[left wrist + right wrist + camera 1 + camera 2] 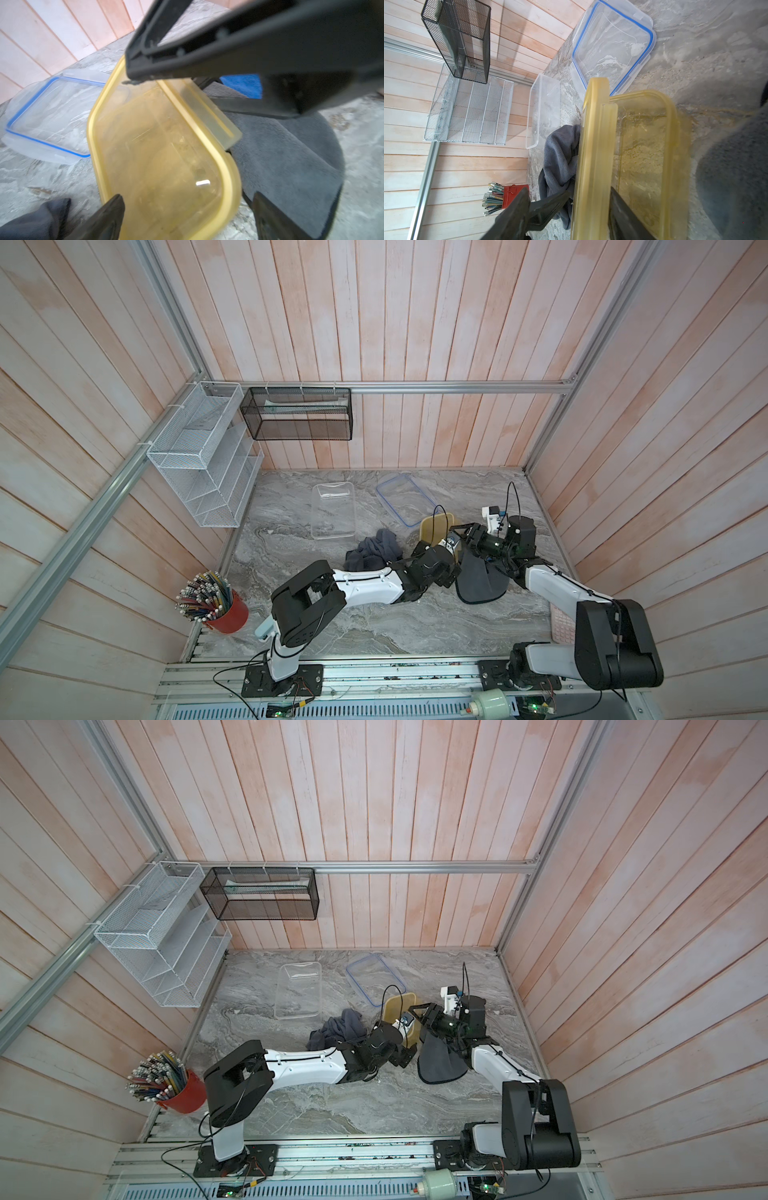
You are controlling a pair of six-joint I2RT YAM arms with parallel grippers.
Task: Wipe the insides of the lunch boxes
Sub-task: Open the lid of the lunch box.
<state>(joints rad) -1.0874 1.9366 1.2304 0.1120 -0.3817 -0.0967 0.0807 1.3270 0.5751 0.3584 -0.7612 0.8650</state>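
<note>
Taking the far wall as twelve on the marble tabletop (353, 626), the amber-yellow lunch box (442, 526) sits at about one o'clock from the middle, with both arms crowded over it. The left gripper (188, 196) hangs over the box's near short end. Its two black fingers are spread wide, one on either side of the rim, and there is a clear gap on the side towards the flat cloth, so it has hold of nothing. The right gripper (570, 190) comes in from three o'clock and straddles the long edge that carries a latch flap (209, 118). One finger lies over the amber face and the other is outside it, but I cannot tell whether they actually pinch that edge. The face turned to the wrist cameras is flat, with a thick yellow rim, so it seems to be the lid, off the box and tilted up on edge, though I can't be sure. The clear lunch box (332, 514) stands open and alone at eleven o'clock, well apart from both arms. A blue-rimmed lid (409, 499) lies flat at twelve, just beyond the amber box. A crumpled grey cloth (374, 551) is heaped near the middle, just beside the left wrist. A flat dark cloth (482, 585) is spread at five o'clock from the amber box and runs under its edge. A red cup of pencils (228, 614) stands at eight o'clock, by the near-left corner.
</note>
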